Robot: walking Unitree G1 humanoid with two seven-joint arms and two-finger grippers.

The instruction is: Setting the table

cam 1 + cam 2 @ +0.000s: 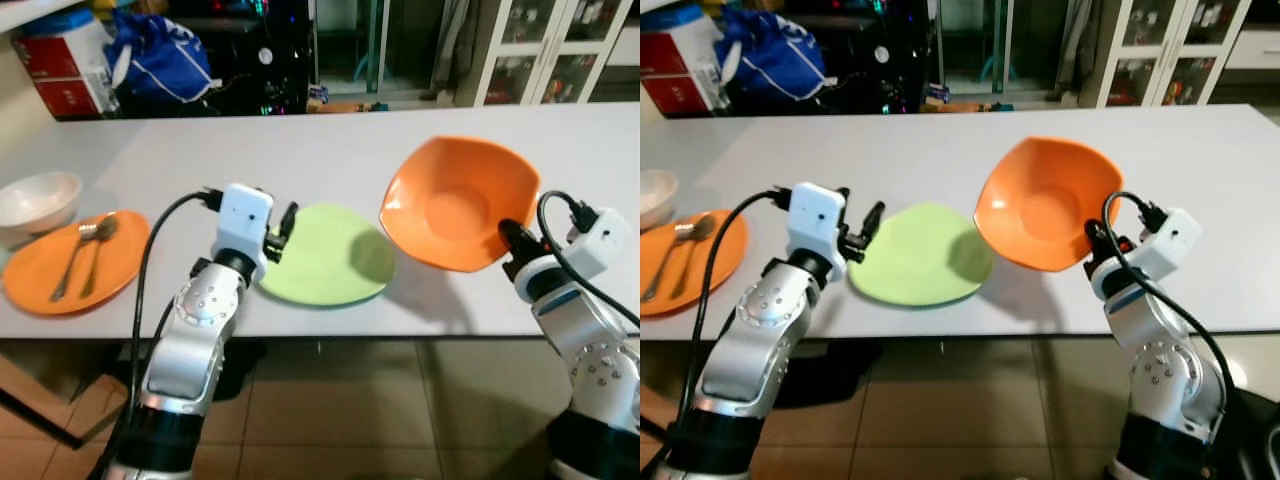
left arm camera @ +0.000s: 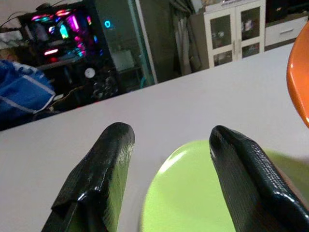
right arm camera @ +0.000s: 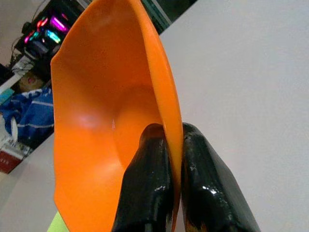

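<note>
My right gripper (image 1: 508, 238) is shut on the rim of an orange bowl (image 1: 455, 205), holding it tilted above the white table (image 1: 330, 150); the wrist view has both fingers (image 3: 149, 188) pinching the rim of the orange bowl (image 3: 96, 121). A light green plate (image 1: 325, 255) lies flat near the table's front edge, just left of the bowl. My left gripper (image 1: 280, 235) hovers open at the plate's left edge, its fingers (image 2: 96, 174) spread above the green plate (image 2: 193, 193).
At the far left lies an orange plate (image 1: 70, 265) with a spoon and fork (image 1: 85, 250) on it, and a white bowl (image 1: 35, 200) behind it. Beyond the table stand a blue bag (image 1: 155, 60), red boxes (image 1: 65, 70) and white cabinets (image 1: 545, 50).
</note>
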